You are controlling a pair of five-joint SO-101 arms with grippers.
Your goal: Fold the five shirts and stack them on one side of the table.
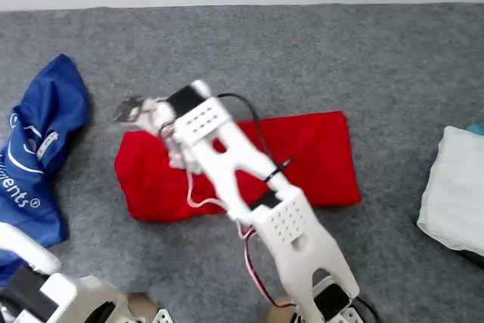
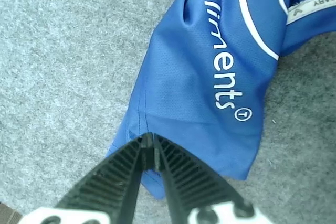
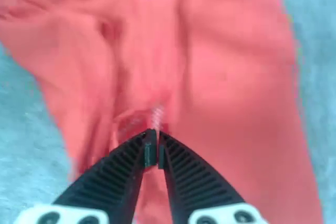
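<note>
Right hand (image 3: 151, 148) pinches red shirt (image 3: 220, 77), arm (image 1: 242, 175) stretched over it.

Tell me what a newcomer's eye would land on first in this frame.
The red shirt at the high view's centre draws the eye first, with the white right arm stretched over it and the right gripper shut on its fabric. Next is the crumpled blue shirt at that view's left side, the left gripper shut above it. A folded white garment sits at the right edge.
</note>
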